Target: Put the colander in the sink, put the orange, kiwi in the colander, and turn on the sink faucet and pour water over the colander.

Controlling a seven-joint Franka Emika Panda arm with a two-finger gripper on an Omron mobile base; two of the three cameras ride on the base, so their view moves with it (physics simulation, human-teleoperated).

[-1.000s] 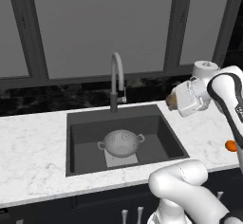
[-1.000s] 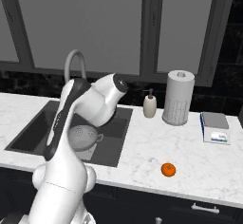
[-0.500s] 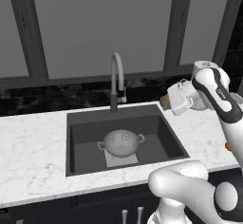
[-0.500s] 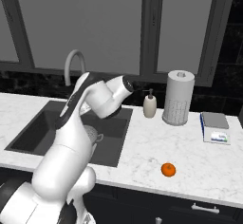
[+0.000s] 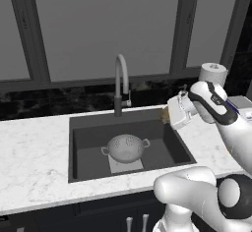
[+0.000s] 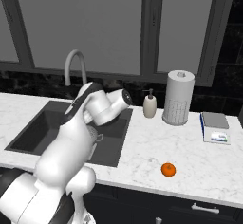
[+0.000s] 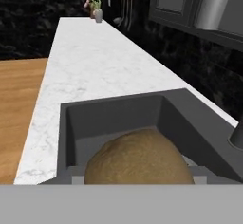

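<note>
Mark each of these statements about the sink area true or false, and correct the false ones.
1. The colander sits inside the sink. True.
2. The orange is already in the colander. False: it lies on the white counter, right of the sink.
3. The kiwi is in the gripper, over the sink's edge. True: the hand view shows the brown fruit close up with the basin beyond it.
4. Water runs from the sink faucet. False: no water shows under the spout.
5. A paper towel roll stands beside the soap dispenser. True.
6. The colander lies upside down. False: it stands upright, open side up.
</note>
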